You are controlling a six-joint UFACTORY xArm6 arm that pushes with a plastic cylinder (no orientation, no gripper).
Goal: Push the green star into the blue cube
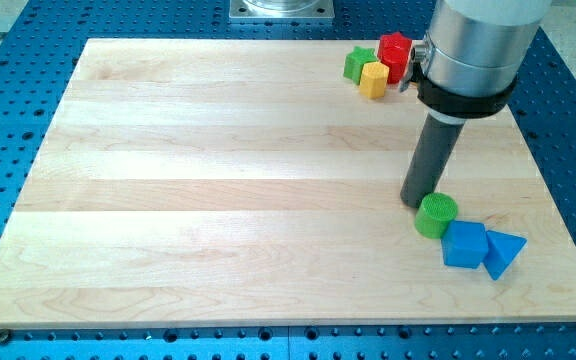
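A green cylinder lies at the view's lower right on the wooden board point(218, 190). The blue cube point(465, 244) sits just below and to the right of it, and the two touch or nearly touch. My tip point(414, 202) rests on the board against the cylinder's upper left side. The rod rises from there to the grey arm body point(473, 50) at the view's top right.
A blue triangular block point(503, 252) lies against the blue cube's right side, near the board's right edge. At the view's top right the green star point(357, 64), a yellow block point(373, 79) and a red block point(394, 55) cluster together.
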